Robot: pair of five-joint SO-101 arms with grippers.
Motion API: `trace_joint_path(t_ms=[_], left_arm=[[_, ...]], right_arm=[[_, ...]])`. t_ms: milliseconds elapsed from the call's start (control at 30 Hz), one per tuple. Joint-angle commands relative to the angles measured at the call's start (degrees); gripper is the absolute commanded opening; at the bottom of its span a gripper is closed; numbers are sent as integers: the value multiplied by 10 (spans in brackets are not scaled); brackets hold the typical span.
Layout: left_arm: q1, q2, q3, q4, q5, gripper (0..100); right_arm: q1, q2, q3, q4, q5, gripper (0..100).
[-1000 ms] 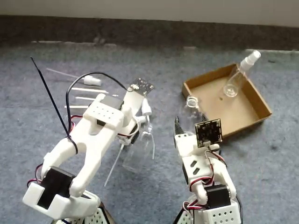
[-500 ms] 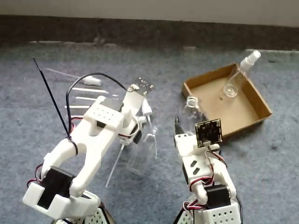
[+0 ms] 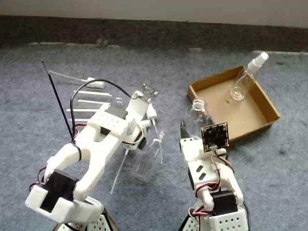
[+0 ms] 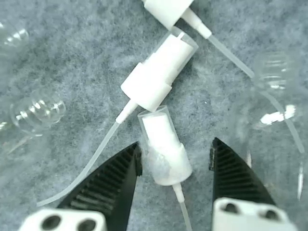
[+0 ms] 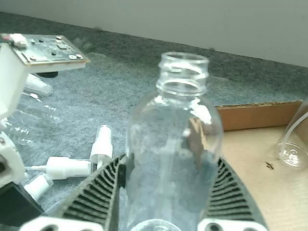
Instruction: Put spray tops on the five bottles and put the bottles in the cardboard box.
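Left fingers (image 4: 113, 180) spread open, straddling a spray top (image 4: 163, 149) that lies flat on the table (image 4: 72, 57). Its long axis runs roughly along the fingers, cap end away and tube trailing back, so closing should pinch across its width. Right fingers (image 5: 96, 197) clamp an upright open-necked bottle (image 5: 175, 139) just beside the cardboard box (image 3: 255, 129) — left arm is nearer the tops. One topped bottle (image 3: 245, 77) leans in the box.

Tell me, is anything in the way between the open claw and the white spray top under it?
Nothing visible. The left gripper is open and straddles the spray top on the carpet. A second spray top seems to touch its capped end, farther out.
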Motion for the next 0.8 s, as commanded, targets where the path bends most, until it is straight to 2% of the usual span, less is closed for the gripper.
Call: trace_joint_path(t_ms=[0,200,533,767], left_arm=[[12,45,-10,-11,6,213],[7,77,-54,-9,6,72],[6,62,-62,-9,5,67],[6,-114,-59,45,5,70]], right_arm=[[7,0,-6,-11,-3,131],[7,0,-6,-11,-3,131],[6,0,-6,-11,-3,131],[2,0,37,-42,-4,131]])
